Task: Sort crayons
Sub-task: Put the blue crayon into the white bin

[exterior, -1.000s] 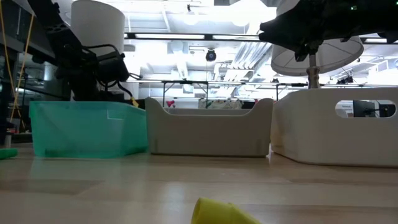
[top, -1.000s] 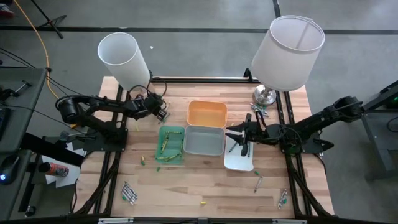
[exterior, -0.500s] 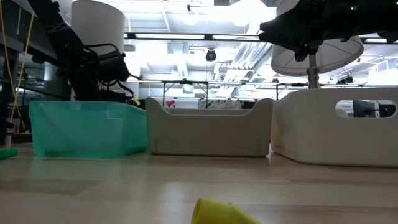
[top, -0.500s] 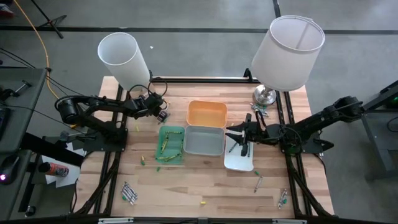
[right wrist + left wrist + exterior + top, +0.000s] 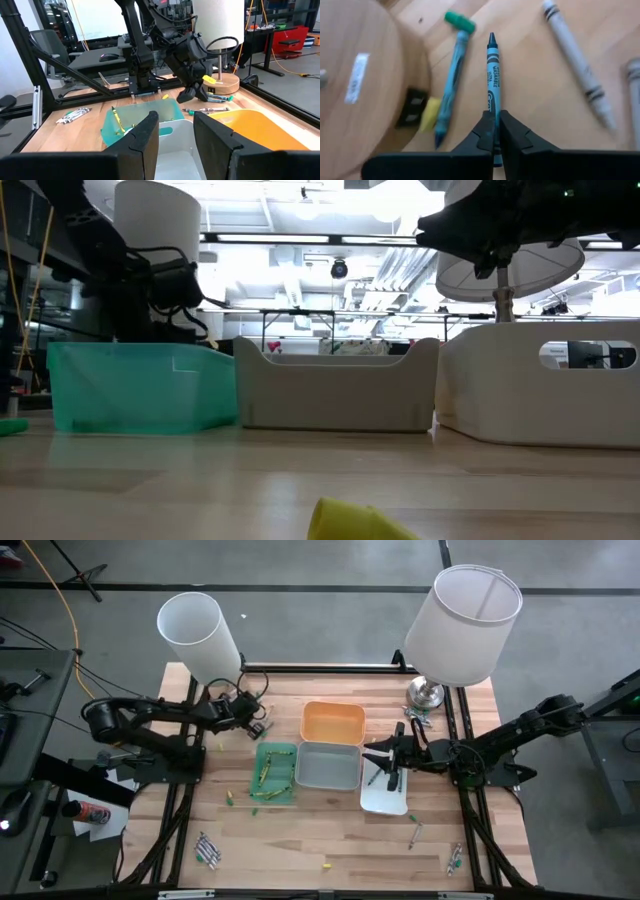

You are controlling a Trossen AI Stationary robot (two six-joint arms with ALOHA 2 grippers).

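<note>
crayons [image 5: 270, 773] in green tray [image 5: 257, 791] | L end effector [image 5: 495, 131] grips teal crayon [image 5: 492, 75] | R [image 5: 175, 130] part-open

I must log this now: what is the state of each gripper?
Left gripper: shut on the dark teal crayon.
Right gripper: open, holding nothing, above the white tray.

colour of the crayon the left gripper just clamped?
Dark teal crayon, pinched by the left gripper; clearest in the left wrist view.

Left gripper [image 5: 258, 725] near lamp base; right gripper [image 5: 372, 752] over white tray [image 5: 384, 797]
</note>
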